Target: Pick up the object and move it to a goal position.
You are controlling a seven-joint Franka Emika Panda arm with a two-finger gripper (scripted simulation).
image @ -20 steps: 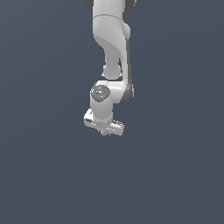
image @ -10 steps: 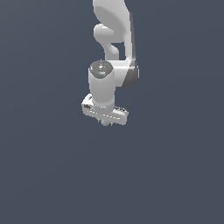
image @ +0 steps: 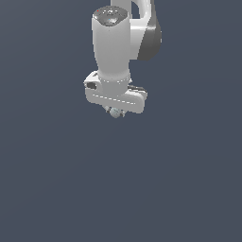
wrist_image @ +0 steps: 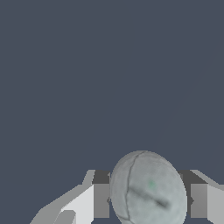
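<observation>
The object, a small pale grey ball (image: 115, 112) with a faint green tint, peeks out just under the white hand of the arm in the exterior view. My gripper (image: 115, 111) is shut on it, and the hand hides most of the fingers. In the wrist view the ball (wrist_image: 148, 189) fills the space between the two fingers (wrist_image: 94, 200), which press on it from both sides. Dark crack-like lines run across its matte surface. No goal marker shows in either view.
Behind the arm there is only a flat dark blue-grey backdrop (image: 189, 179). The white arm's upper links (image: 137, 33) rise out of the exterior view's top edge.
The arm has climbed and come closer to the exterior camera, now looking larger. The hand has risen with the ball held between its fingers.
</observation>
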